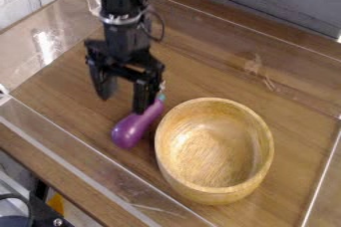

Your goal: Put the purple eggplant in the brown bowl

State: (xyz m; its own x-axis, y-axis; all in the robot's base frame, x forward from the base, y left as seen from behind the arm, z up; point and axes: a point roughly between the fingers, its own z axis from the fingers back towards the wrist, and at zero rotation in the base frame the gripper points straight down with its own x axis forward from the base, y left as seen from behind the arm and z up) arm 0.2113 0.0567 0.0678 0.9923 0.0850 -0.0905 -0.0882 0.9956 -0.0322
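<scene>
A wooden tabletop [80,87] with clear plastic walls fills the view. The large round light-brown wooden bowl [213,148] sits toward five o'clock, empty. The black robot gripper [124,90] hangs pointing down at about ten o'clock from the bowl, its jaws spread wide and holding nothing. The small glossy purple eggplant [135,126] lies on the wood at the bowl's nine o'clock, close to its rim, directly under the gripper's fingers.

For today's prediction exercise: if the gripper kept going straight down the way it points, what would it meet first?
Probably the eggplant: the open gripper points down just above its stem end. Depth is unclear, so one finger might meet the table beside it instead.
</scene>
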